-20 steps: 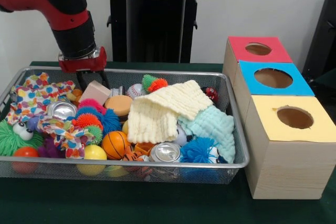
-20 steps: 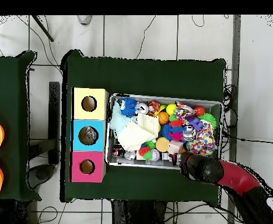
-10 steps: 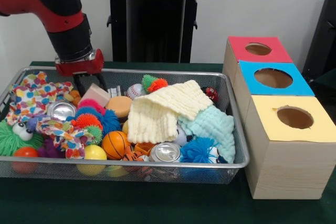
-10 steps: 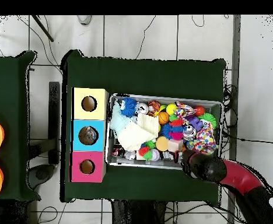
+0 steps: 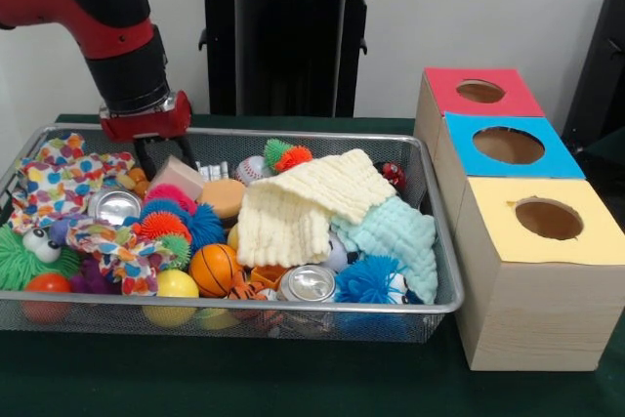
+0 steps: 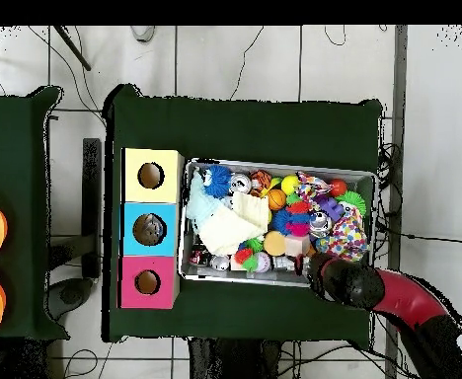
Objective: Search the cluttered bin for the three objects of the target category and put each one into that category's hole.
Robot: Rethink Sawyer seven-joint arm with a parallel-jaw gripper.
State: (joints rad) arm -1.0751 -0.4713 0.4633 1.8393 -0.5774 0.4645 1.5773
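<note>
Red-and-black Sawyer arm hangs over the back left corner of a wire mesh bin (image 5: 293, 314) on a green-covered desk (image 5: 234, 378), front view. The gripper (image 5: 156, 155) sits low inside the bin, just beside a pale pink block (image 5: 177, 178); its dark tips show at the block's left edge & top, but whether they're apart or clamped on it can't be told. In the overhead view the arm's wrist covers the gripper entirely.

Bin is packed w/ toys: a tan round disc (image 5: 222, 194) next to the block, a baseball (image 5: 253, 169), a spiky green-orange ball (image 5: 284, 154), a mini basketball (image 5: 214, 269), a yellow ball (image 5: 176, 285), a blue spiky ball (image 5: 372, 278), two silver cans seen end-on (image 5: 117, 206) (image 5: 309, 283), a green fuzzy creature w/ big eyes (image 5: 27, 254). A cream knit cloth (image 5: 303, 204) drapes over the middle, a mint cloth (image 5: 400, 234) beside it toward the right; a multicoloured heart-print cloth (image 5: 63, 178) lies at left.

Right of the bin, touching in a row: three wooden boxes, each w/ a round hole in its top — red (image 5: 480, 91) farthest back, blue (image 5: 508, 145) in the middle, yellow (image 5: 549, 219) nearest the camera
</note>
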